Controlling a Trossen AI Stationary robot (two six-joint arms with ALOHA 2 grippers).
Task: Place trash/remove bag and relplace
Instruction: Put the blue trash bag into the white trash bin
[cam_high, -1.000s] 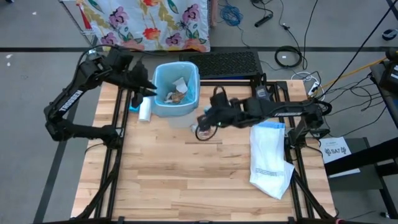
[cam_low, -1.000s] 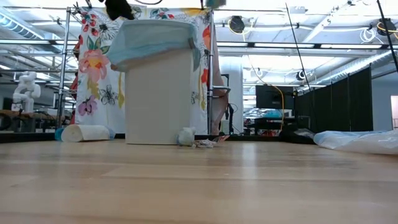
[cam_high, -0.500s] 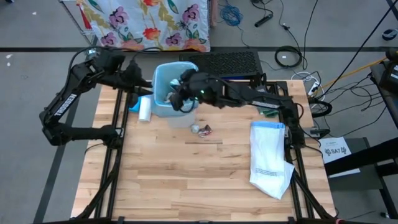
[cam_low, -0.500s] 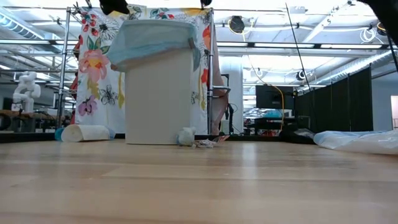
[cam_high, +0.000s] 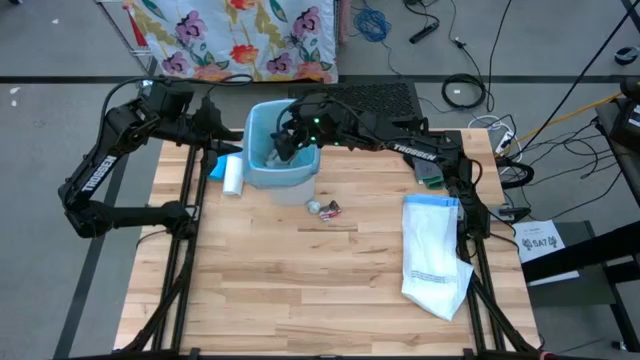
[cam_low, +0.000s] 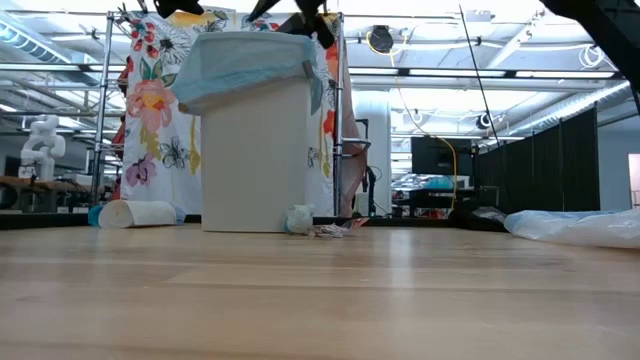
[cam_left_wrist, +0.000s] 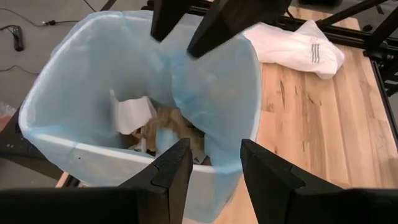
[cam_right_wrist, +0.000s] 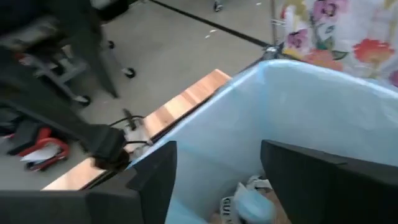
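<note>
Your right gripper (cam_high: 285, 140) hangs over the bin (cam_high: 283, 150) lined with the blue bag (cam_high: 262, 125). Your left gripper (cam_high: 232, 135) sits beside it. Two scraps (cam_high: 322, 208) lie near the bin.

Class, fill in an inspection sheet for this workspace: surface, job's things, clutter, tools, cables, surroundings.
Surface: wooden table.
Job's things: bin lined with light-blue bag, paper trash inside; two scraps on the table beside it; white replacement bag lying flat near the right edge.
Clutter: blue-and-white cylinder lying left of the bin.
Tools: left tool open, at the bin's rim; right tool open, over the bin's mouth.
Cables: several on the floor beyond the table.
Surroundings: floral cloth behind the table.
</note>
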